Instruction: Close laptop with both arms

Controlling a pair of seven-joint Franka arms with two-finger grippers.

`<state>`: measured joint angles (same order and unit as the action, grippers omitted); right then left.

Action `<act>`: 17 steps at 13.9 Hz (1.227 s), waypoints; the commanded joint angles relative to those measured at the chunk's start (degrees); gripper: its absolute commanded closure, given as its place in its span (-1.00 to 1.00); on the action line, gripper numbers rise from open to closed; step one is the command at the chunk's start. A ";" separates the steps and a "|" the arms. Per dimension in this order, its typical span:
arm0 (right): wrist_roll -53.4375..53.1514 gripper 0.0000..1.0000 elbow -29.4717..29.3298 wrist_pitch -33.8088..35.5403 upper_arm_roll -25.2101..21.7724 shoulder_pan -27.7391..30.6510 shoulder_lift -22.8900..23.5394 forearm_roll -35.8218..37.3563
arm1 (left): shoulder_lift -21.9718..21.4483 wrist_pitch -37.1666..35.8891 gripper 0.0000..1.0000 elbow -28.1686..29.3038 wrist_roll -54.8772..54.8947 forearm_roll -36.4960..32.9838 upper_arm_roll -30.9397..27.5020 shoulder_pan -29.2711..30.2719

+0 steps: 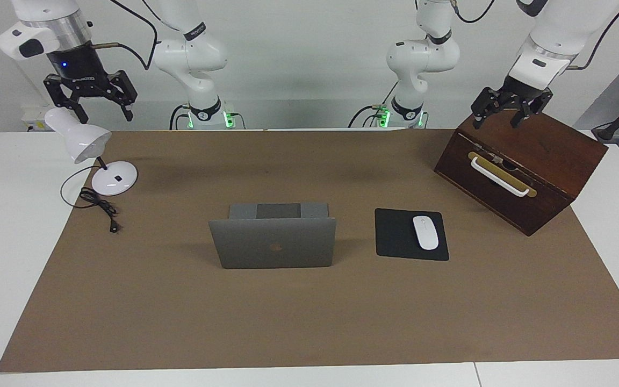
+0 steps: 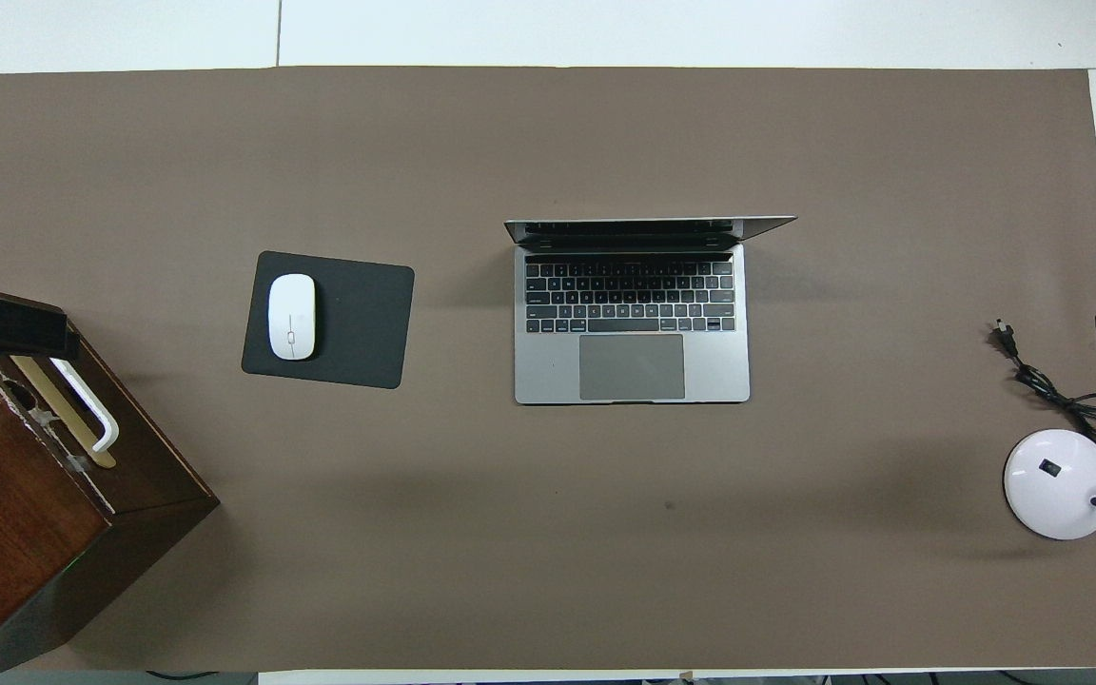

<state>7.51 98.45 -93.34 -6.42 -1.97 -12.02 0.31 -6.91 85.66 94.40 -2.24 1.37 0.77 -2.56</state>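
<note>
A: On the table [image 1: 299, 322], covered by a brown mat, what is seen, going from the biggest thing down?

B: Toward the left arm's end a dark wooden box [image 1: 524, 166] with a white handle is set at an angle. At the middle the laptop [image 1: 274, 242] is stood open, its lid about upright and its keyboard turned toward the robots. Just beside it, toward the left arm's end, a black mouse pad [image 2: 329, 319] is laid, with a white mouse [image 2: 291, 317] on it. Toward the right arm's end a white desk lamp [image 1: 94, 156] is placed.

A: And the arms?

B: Both are held high, well apart from the laptop. The left end effector [image 1: 508, 113] is hung over the wooden box, fingers spread. The right end effector [image 1: 94, 102] is hung over the lamp, fingers spread wide; nothing is held by either.

A: Which step is judged to be in hand?

B: The start: the lid is not yet touched. An approach is called for next, each end effector being brought to the lid's top edge from its own end, so that the lid can be pushed evenly down toward the keyboard.
</note>
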 commanded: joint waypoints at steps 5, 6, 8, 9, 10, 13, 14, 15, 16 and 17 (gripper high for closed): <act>0.75 -1.00 1.74 -0.79 0.17 0.03 -1.25 -0.40 | -1.18 0.73 -1.00 1.31 -0.83 -0.32 0.38 -0.25; 0.66 -1.00 1.74 -1.05 0.26 0.03 -1.25 -0.40 | -1.18 0.73 -1.00 1.31 -0.92 -0.41 0.38 -0.25; 0.66 -1.00 1.74 -1.23 0.26 0.03 -1.25 -0.40 | -1.18 0.82 -1.00 1.22 -0.66 -0.41 0.46 -0.25; 0.83 -1.00 1.74 -1.32 0.26 0.47 -1.25 -0.40 | -1.18 0.73 -1.00 1.31 -0.49 -0.41 0.47 -0.25; 1.01 -1.00 1.74 -1.23 0.18 0.73 -1.25 -0.40 | -1.18 0.73 -1.00 1.22 -0.40 -0.41 0.47 -0.25; 1.28 -1.00 1.74 -1.49 0.00 0.74 -1.25 -0.40 | -1.18 0.73 -1.00 1.22 -0.31 -0.32 0.47 -0.25; 1.28 -1.00 1.74 -1.49 0.00 0.74 -1.25 -0.40 | -1.18 0.73 -1.00 1.22 -0.31 -0.41 0.47 -0.25; 1.28 -1.00 1.74 -1.49 0.00 0.74 -1.25 -0.40 | -1.18 0.73 -1.00 1.22 -0.31 -0.41 0.47 -0.25; 1.28 -1.00 1.74 -1.49 0.00 0.74 -1.25 -0.40 | -1.18 0.73 -1.00 1.22 -0.31 -0.41 0.47 -0.25; 1.10 -1.00 1.74 -1.49 0.00 0.74 -1.25 -0.40 | -1.18 0.73 -0.98 1.22 -0.39 -0.41 0.47 -0.25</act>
<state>7.51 98.67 -93.40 -6.61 -1.87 -12.09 0.31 -6.91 85.66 94.40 -2.25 1.37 1.17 -2.61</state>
